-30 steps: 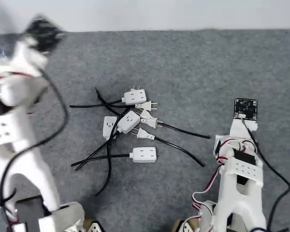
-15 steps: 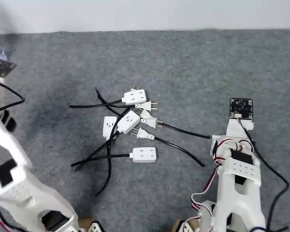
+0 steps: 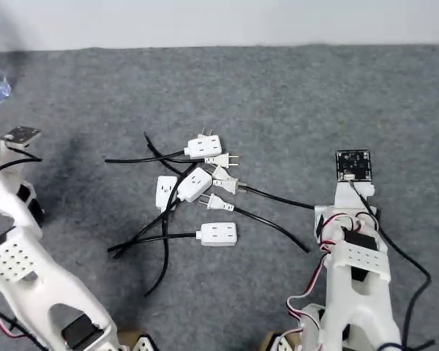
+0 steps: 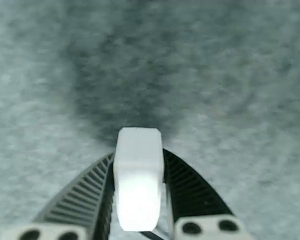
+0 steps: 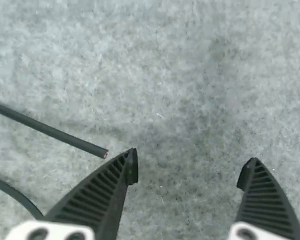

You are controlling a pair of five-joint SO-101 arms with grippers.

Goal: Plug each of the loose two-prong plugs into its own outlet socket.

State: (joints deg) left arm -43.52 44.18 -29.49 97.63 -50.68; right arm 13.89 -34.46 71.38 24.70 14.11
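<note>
Two bent arms point(image 3: 18, 267) point(image 3: 358, 267), probably low

Table surface point(image 3: 314, 95): mottled grey, fine fleck. Outlet sockets point(image 3: 219, 233) and plugs point(image 3: 214, 202): white. Cords point(image 3: 274, 225): black. Right gripper point(image 5: 192, 160): black fingers point(image 5: 105, 190), ribbed inner faces. Left gripper point(image 4: 138, 155): same black ribbing, either side of a white block point(image 4: 138, 195). Arm bodies point(image 3: 358, 292): white; wiring point(image 3: 318, 274) red, black, white.

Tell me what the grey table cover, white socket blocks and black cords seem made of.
The table cover looks like felt or short-pile carpet: fuzzy, speckled, matte. The socket blocks are probably moulded hard plastic, smooth with slight sheen. The cords seem sheathed in rubber or vinyl: smooth, dull black, bending loosely.
</note>
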